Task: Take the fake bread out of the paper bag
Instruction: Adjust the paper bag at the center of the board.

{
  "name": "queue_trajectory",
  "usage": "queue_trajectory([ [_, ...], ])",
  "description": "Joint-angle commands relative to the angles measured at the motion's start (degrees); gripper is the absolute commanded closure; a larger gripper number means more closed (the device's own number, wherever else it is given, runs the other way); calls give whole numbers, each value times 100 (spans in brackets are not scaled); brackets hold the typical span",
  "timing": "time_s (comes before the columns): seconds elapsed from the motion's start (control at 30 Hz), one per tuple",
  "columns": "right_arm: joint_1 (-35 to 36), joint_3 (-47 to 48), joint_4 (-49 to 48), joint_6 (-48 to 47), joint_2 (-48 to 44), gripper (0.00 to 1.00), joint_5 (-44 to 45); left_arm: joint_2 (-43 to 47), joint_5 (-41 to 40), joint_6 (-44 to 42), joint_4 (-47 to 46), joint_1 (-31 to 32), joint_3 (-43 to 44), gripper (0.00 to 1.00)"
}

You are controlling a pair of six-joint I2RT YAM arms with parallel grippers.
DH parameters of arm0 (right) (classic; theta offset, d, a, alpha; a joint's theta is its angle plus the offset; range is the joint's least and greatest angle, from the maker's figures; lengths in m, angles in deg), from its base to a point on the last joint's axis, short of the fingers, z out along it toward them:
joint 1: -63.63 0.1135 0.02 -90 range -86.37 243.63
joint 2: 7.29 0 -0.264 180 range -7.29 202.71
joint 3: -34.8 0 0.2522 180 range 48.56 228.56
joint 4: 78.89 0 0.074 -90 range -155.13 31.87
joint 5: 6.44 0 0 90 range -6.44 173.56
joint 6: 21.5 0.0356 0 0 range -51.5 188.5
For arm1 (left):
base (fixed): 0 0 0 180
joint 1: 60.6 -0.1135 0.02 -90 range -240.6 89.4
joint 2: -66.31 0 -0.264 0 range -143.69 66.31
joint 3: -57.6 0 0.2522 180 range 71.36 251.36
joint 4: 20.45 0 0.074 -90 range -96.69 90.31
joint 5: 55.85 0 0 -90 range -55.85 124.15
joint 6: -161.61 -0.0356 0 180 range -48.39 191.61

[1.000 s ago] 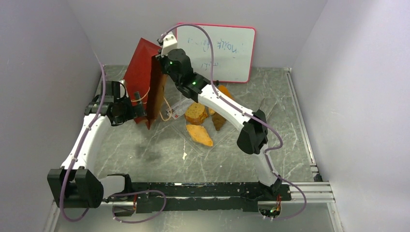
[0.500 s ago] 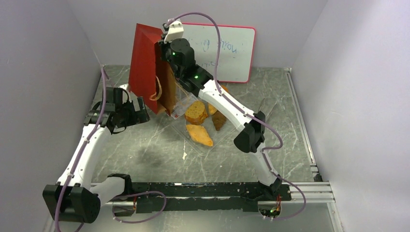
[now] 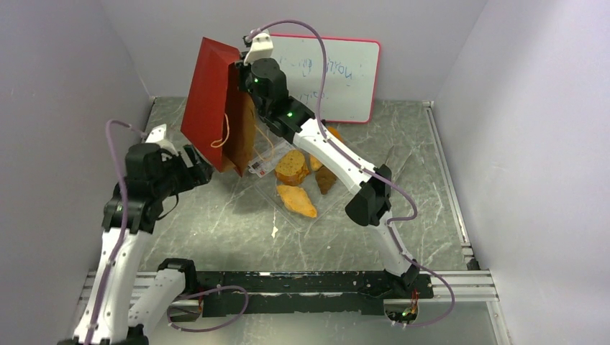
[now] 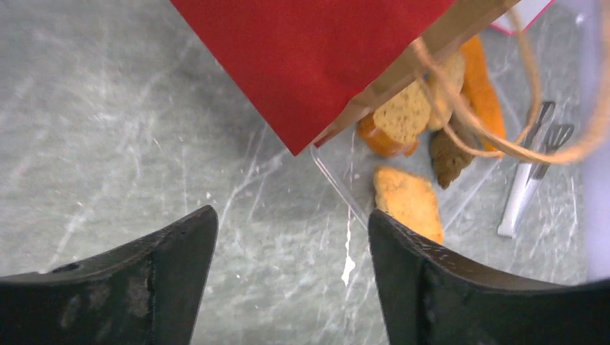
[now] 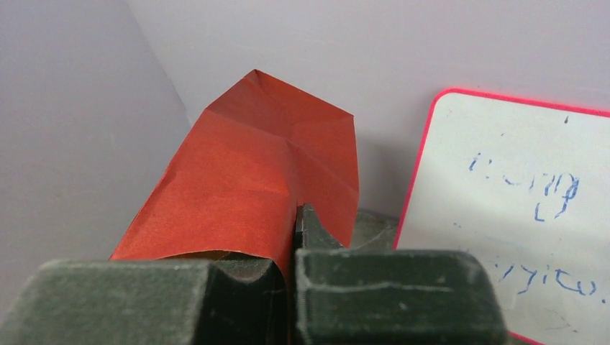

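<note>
the paper bag (image 3: 212, 100) hangs clear of the tabletop (image 3: 216, 223) at the back left, its long axis steeply tilted; the folded bottom points up toward the back wall and the open mouth points down at the clear tray (image 4: 334, 183); the string handles (image 3: 224, 136) dangle loose below the mouth; whether anything is left inside the bag i cannot tell; the fake bread (image 3: 291, 167) lies in the tray, right under and beside the mouth; there is a round crusty slice (image 4: 403, 115), a dark lump (image 4: 449, 154), a long orange baguette (image 4: 480, 90) half hidden behind them, and a flat wedge (image 3: 297, 201) nearest the arms, its length running diagonally toward the near right; the right pincer (image 5: 293, 241) is clamped tight on a side fold of the bag, high up; the left pincer (image 4: 291, 219) hovers by the bag's mouth, spread wide with nothing in it; a whiteboard (image 3: 338, 72) leans on the back wall
</note>
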Motion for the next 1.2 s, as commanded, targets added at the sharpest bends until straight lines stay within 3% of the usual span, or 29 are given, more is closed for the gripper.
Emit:
queue_trajectory([
  [0.0, -26, -25, 39, 304, -135, 100, -55, 878, -605, 620, -580, 39, -30, 38],
  [0.13, -14, 275, 387, 485, -52, 100, -88, 1539, -928, 757, -1059, 39, -116, 58],
  [0.3, 16, 363, 623, 821, -95, 100, -62, 1921, -264, 553, -1842, 39, -419, 65],
  [0.4, 34, 647, 792, 1006, -36, 100, -64, 1796, 177, 290, -1794, 39, -554, 72],
  [0.47, 57, 817, 889, 1083, -18, 100, -79, 1822, 301, 177, -1721, 39, -688, 71],
  [0.53, 72, 887, 976, 1174, -34, 100, -108, 1962, 434, 84, -1771, 37, -917, 65],
  [0.73, 88, 665, 1095, 1388, -167, 100, -227, 1929, 1097, -21, -1740, 39, -1376, 33],
  [0.9, 123, 638, 1129, 1445, -136, 100, -243, 2089, 1219, -3, -1819, 39, -1668, 26],
  [1.07, 213, 420, 1043, 1425, -277, 100, -206, 1982, 897, 36, -1796, 39, -1717, 2],
  [1.17, 248, 350, 1032, 1426, -351, 100, -190, 1829, 685, 45, -1769, 39, -1675, 1],
])
